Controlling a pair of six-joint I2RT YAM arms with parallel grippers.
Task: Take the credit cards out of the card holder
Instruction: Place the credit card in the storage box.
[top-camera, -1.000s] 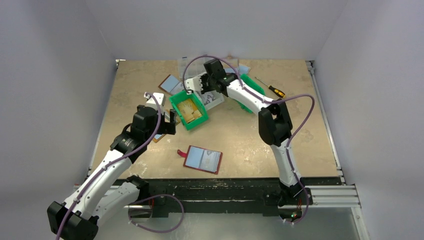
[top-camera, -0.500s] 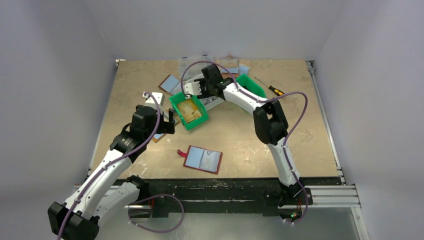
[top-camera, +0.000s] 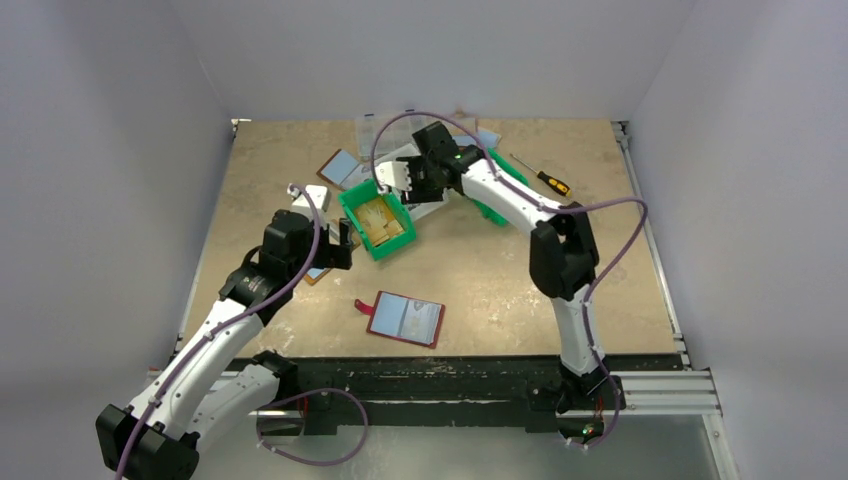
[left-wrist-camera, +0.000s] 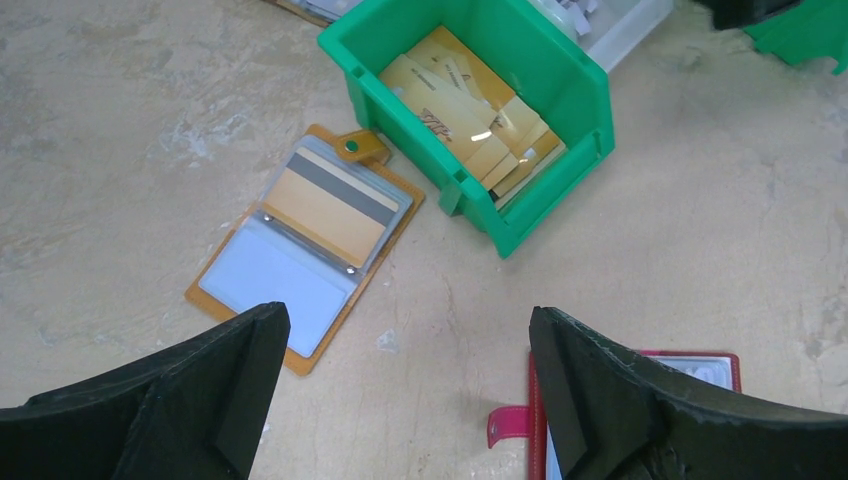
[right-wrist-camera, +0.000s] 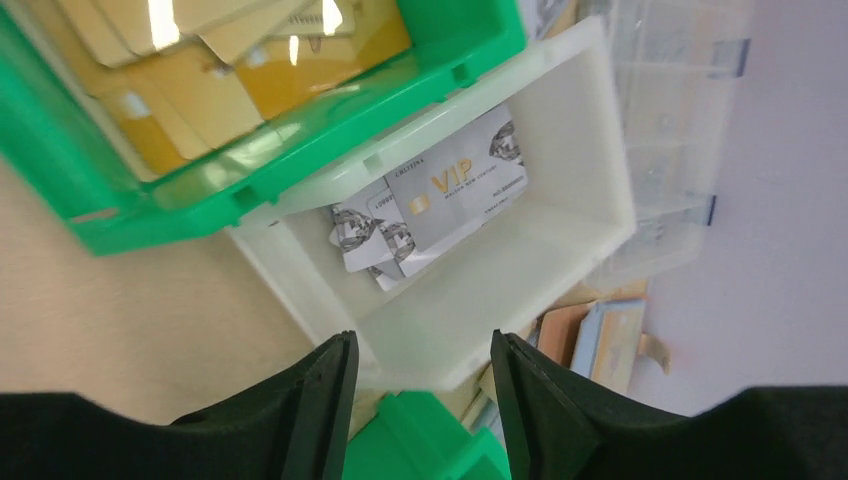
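Observation:
The card holder (top-camera: 405, 318), a red-rimmed bifold, lies open and flat near the table's front; in the left wrist view only its red tab (left-wrist-camera: 508, 425) and a corner show. Several pale grey credit cards (right-wrist-camera: 430, 200) lie in a white bin (right-wrist-camera: 480, 310). My right gripper (top-camera: 400, 180) hangs just above that bin's near wall, and its jaws (right-wrist-camera: 422, 400) stand open with nothing between them. My left gripper (top-camera: 345, 240) hovers open (left-wrist-camera: 410, 370) over bare table, between a tan bifold and the card holder, and holds nothing.
A green bin (top-camera: 378, 220) of yellowish cards stands next to the white bin. A tan bifold (left-wrist-camera: 300, 240) lies open under my left arm. At the back are another bifold (top-camera: 340, 165), a second green bin (top-camera: 505, 170), a clear box (top-camera: 400, 125) and a screwdriver (top-camera: 545, 178).
My right gripper has gone from shut to open over the white bin, and that arm's elbow has swung a little to the right. The left arm has stayed still.

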